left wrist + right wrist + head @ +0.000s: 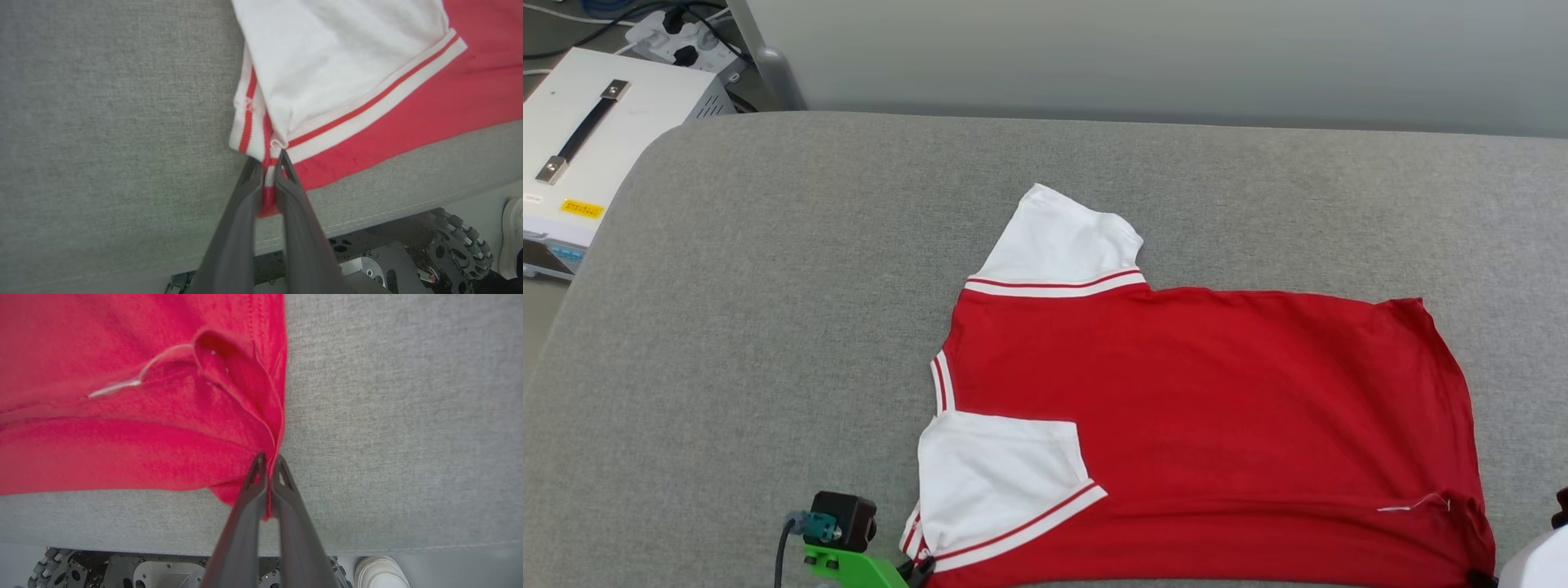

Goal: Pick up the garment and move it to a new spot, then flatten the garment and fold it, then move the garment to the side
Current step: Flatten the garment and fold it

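The garment [1201, 408] is a red shirt with white sleeves. It lies spread across the grey padded surface [768, 327], its near edge at the surface's front edge. One sleeve points away and the other is folded onto the red body. My left gripper [267, 161] is shut on the garment [347, 61] at its striped near-left corner, which also shows at the bottom of the head view [919, 572]. My right gripper [269, 459] is shut on the garment [122, 416] at its red near-right hem corner, where the cloth bunches into a small fold.
A white equipment box [580, 139] with a black handle and a power strip [678, 37] sit off the surface's far left. A pale wall runs behind. Below the front edge are the robot's wheeled base [457, 241] and a person's white shoe [380, 571].
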Robot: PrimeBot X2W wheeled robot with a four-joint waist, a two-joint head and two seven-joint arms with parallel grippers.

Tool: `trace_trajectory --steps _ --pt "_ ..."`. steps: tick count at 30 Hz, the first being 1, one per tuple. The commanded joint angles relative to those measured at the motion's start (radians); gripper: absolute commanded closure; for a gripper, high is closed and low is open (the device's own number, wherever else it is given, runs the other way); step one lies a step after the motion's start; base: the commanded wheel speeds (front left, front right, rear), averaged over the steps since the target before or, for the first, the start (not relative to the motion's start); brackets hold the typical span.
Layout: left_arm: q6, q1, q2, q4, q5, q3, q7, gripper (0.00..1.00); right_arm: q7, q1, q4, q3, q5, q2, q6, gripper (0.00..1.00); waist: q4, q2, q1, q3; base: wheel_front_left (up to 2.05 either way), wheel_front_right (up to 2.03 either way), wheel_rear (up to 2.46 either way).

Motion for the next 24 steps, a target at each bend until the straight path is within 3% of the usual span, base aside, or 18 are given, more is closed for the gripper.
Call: trace_trajectory --steps 1,2,7,14,18,24 --pt "-0.002 0.003 0.005 0.009 0.007 -0.002 -0.010 0.33 -0.006 0.004 0.005 0.002 -0.010 0.001 -0.002 0.27 -0.001 0.0000 0.0000 -0.001 0.00 0.00 0.00" --pt "0.000 -0.001 0.004 0.012 0.013 0.000 -0.019 0.00 -0.014 -0.002 0.007 -0.001 -0.011 0.004 -0.002 0.00 -0.001 0.0000 0.0000 -0.002 0.00 0.00 0.00" --pt "0.003 -0.029 -0.001 0.015 0.044 0.016 -0.086 0.00 -0.066 -0.028 -0.002 0.004 -0.009 -0.002 -0.002 0.00 -0.004 0.0000 0.0000 -0.018 0.00 0.00 0.00" --pt "-0.008 -0.071 -0.025 -0.014 0.097 0.061 -0.276 0.00 -0.236 -0.069 -0.055 0.044 -0.001 -0.037 -0.002 0.00 -0.016 0.0000 0.0000 -0.052 0.00 0.00 0.00" --pt "-0.006 -0.094 -0.050 -0.027 0.161 0.100 -0.485 0.00 -0.458 -0.108 -0.097 0.102 -0.003 -0.060 -0.002 0.00 -0.034 0.0000 0.0000 -0.058 0.00 0.00 0.00" --pt "0.001 -0.081 -0.087 -0.048 0.195 0.156 -0.563 0.00 -0.637 -0.116 -0.092 0.138 -0.011 -0.061 -0.002 0.00 -0.048 0.0000 0.0000 -0.053 0.00 0.00 0.00"
